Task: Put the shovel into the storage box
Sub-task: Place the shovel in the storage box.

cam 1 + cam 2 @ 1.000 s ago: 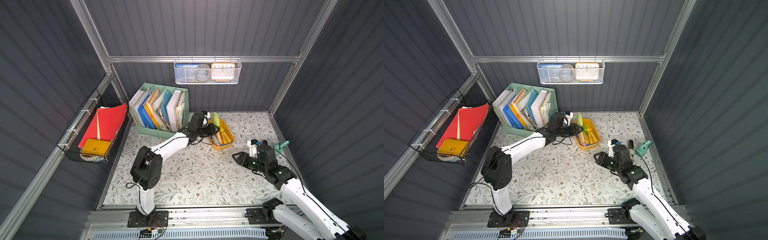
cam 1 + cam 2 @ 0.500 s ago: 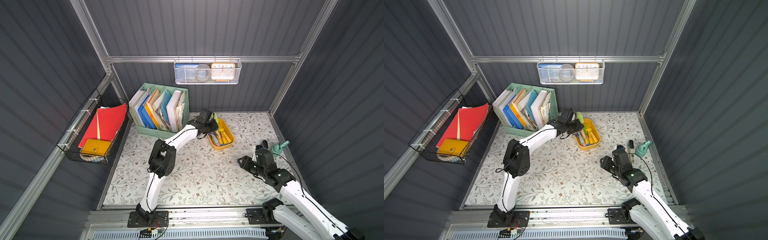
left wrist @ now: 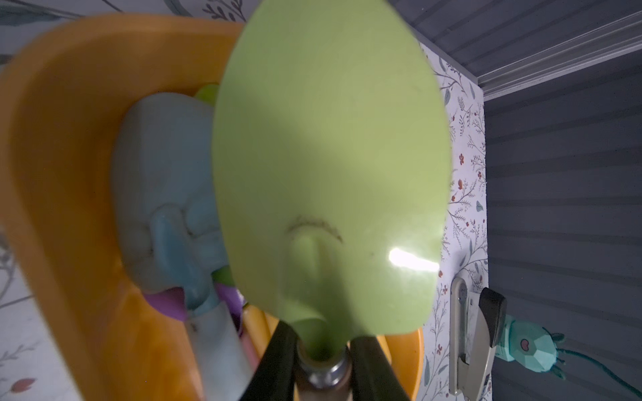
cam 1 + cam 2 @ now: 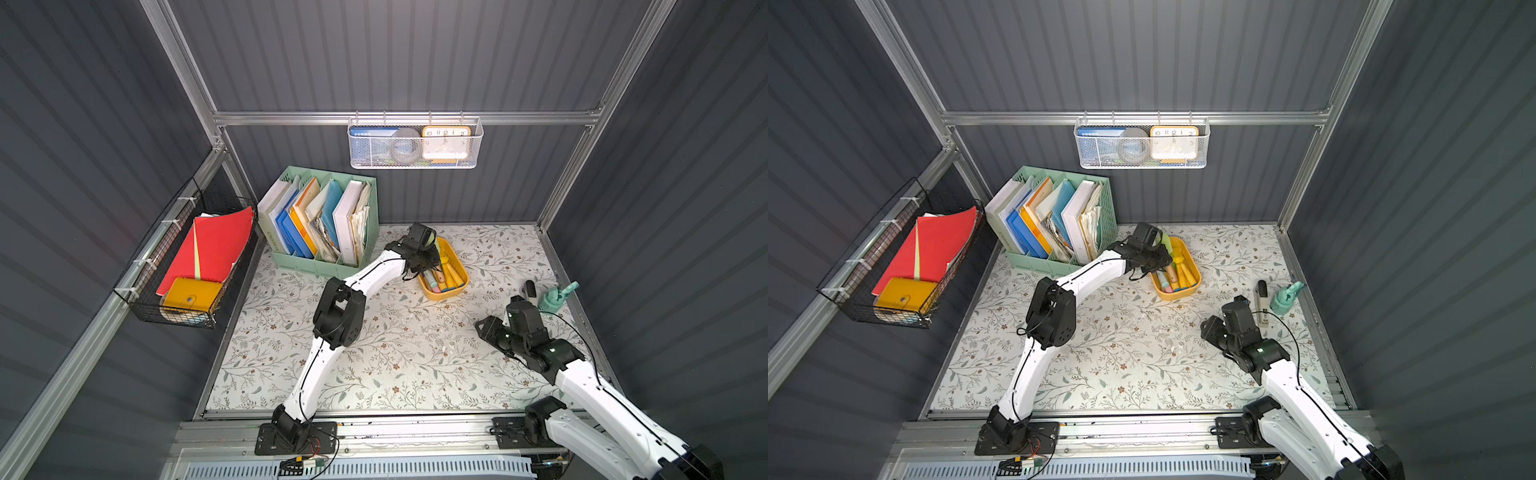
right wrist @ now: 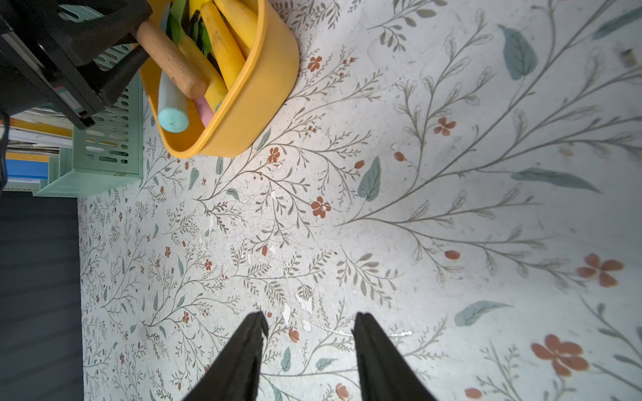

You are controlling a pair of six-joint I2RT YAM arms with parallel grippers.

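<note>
The shovel (image 3: 330, 156) has a light green blade and a wooden handle (image 5: 170, 59). My left gripper (image 3: 321, 347) is shut on its neck, at the metal ferrule. It hangs tilted over the far left part of the yellow-orange storage box (image 4: 451, 291), blade toward the back wall. The box (image 5: 257, 97) holds several toy tools, among them a blue one (image 3: 166, 194). In both top views the left gripper (image 4: 1156, 257) covers most of the shovel; a strip of green blade (image 4: 1166, 241) shows. My right gripper (image 5: 309, 323) is open and empty, low over the floral mat at the right (image 4: 484, 328).
A mint-green file organiser (image 4: 324, 224) full of folders stands just left of the box. A white mesh basket (image 4: 415, 143) hangs on the back wall and a black wire basket (image 4: 187, 266) on the left wall. A stapler (image 4: 530, 289) and a teal toy (image 4: 555, 297) lie at the right edge.
The left arm's elbow has swung up and toward the middle while the gripper stayed over the box with the shovel. The right arm has drawn back slightly, uncovering the stapler.
</note>
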